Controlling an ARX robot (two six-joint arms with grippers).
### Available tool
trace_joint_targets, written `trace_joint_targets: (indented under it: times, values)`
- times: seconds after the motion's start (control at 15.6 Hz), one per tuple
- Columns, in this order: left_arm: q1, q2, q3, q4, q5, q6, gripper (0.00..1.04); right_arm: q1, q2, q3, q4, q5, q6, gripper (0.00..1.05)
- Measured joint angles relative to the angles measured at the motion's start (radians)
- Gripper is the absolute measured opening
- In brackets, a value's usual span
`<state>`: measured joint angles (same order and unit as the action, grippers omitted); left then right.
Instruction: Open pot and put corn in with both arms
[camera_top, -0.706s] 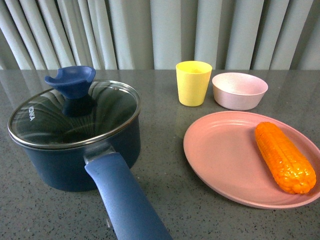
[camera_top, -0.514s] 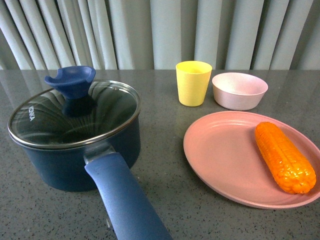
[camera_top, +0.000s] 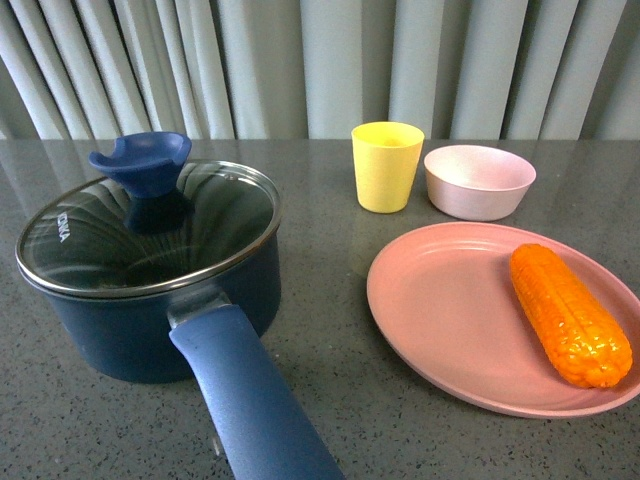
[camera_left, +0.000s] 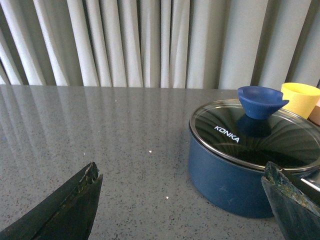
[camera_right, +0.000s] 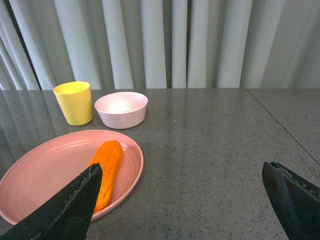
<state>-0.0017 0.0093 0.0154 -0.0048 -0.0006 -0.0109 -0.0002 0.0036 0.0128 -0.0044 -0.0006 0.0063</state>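
Note:
The navy-blue pot (camera_top: 150, 320) stands at the front left of the table, its glass lid (camera_top: 150, 230) with blue knob (camera_top: 140, 160) on it and its long handle (camera_top: 250, 400) pointing toward me. The orange corn (camera_top: 570, 315) lies on the right side of a pink plate (camera_top: 450, 320). Neither gripper shows in the front view. My left gripper (camera_left: 182, 180) is open and empty, low over the table beside the pot (camera_left: 230, 175). My right gripper (camera_right: 180, 180) is open and empty, beside the plate (camera_right: 45, 170) and the corn (camera_right: 106, 170).
A yellow cup (camera_top: 387, 165) and a small pink bowl (camera_top: 478, 180) stand behind the plate. Grey curtains hang behind the dark speckled table (camera_top: 330, 330). In the right wrist view a seam (camera_right: 280, 125) runs across the table surface.

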Motion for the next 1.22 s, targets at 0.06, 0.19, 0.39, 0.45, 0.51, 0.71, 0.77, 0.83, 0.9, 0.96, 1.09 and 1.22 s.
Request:
trace_joint_targets:
  times: [0.06,0.19,0.39,0.45,0.51,0.71,0.77,0.83,0.9,0.96,1.09,1.22]
  values:
    - [0.000,0.000,0.000,0.000,0.000,0.000,0.98,0.000,0.000,0.000,0.000,0.000,0.000,0.98]
    - [0.000,0.000,0.000,0.000,0.000,0.000,0.98,0.000,0.000,0.000,0.000,0.000,0.000,0.98]
    - [0.000,0.000,0.000,0.000,0.000,0.000,0.98,0.000,0.000,0.000,0.000,0.000,0.000,0.98]
    - [0.014,0.002,0.000,0.015,0.043,-0.013,0.98,0.000,0.000,0.000,0.000,0.000,0.000,0.98]
    - [0.076,0.006,0.000,0.062,0.187,-0.062,0.98,0.000,0.000,0.000,0.001,0.000,0.000,0.98]
    - [0.050,0.205,0.029,0.242,0.276,-0.104,0.98,0.000,0.000,0.000,-0.001,0.000,0.000,0.98]
    - [0.026,0.340,0.077,0.349,0.266,-0.102,0.98,0.000,0.000,0.000,0.000,0.000,0.000,0.98]
    - [-0.006,0.491,0.141,0.451,0.256,-0.090,0.98,0.000,0.000,0.000,0.000,0.000,0.000,0.98]
    - [-0.039,0.644,0.219,0.504,0.248,-0.070,0.98,0.000,0.000,0.000,0.000,0.000,0.000,0.98]
    - [-0.068,0.790,0.309,0.493,0.231,-0.045,0.98,0.000,0.000,0.000,0.000,0.000,0.000,0.98]
    - [-0.116,1.045,0.513,0.375,0.193,0.010,0.98,0.000,0.000,0.000,0.000,0.000,0.000,0.98]
    - [-0.174,1.209,0.712,0.231,0.152,0.076,0.98,0.000,0.000,0.000,0.000,0.000,0.000,0.98]
